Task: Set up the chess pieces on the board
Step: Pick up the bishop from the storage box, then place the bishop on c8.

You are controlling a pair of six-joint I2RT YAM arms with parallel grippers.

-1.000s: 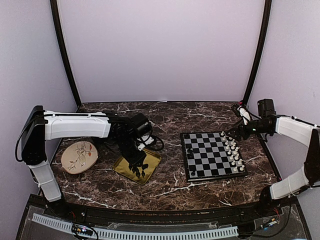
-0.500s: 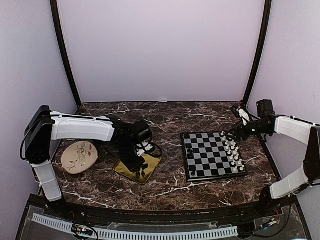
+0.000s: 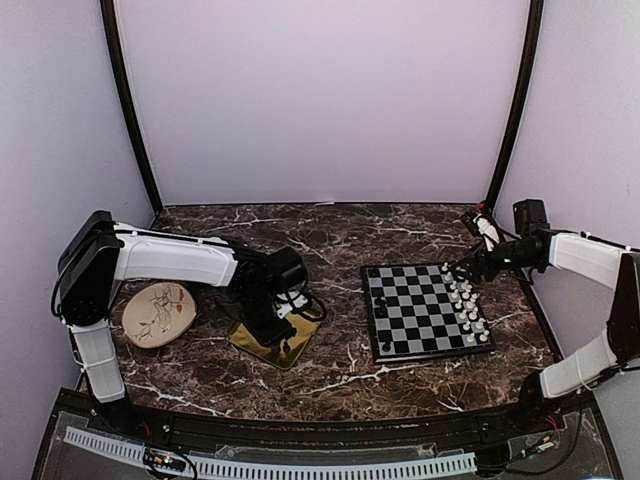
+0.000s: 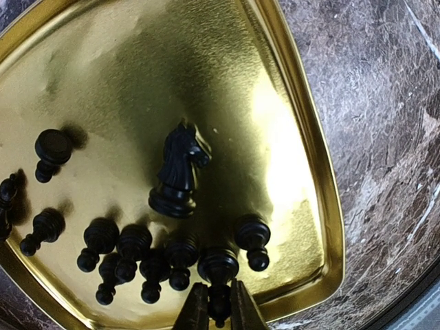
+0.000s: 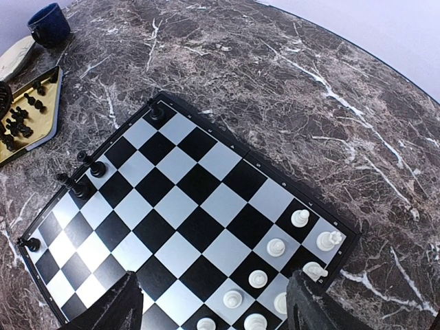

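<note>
Black bishop, among loose black pieces (image 4: 117, 247) in square gold metal tray (image 4: 172, 69), pinched by left gripper (image 4: 218, 292), presumably for transfer to black-and-white checkerboard (image 5: 199, 199); right gripper (image 5: 213, 309) spread above board, apparently idle.

Black pieces (image 4: 180, 172), gold tray (image 4: 137, 62) — black-and-white checked board (image 5: 199, 185), plate (image 3: 158, 312) perhaps floral.

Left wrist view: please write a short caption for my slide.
Left pincer nips a black bishop in the gold tray.

a gold tray (image 3: 296, 346) lies near a round floral plate (image 3: 158, 313) on the dark marble table (image 3: 330, 240).
</note>
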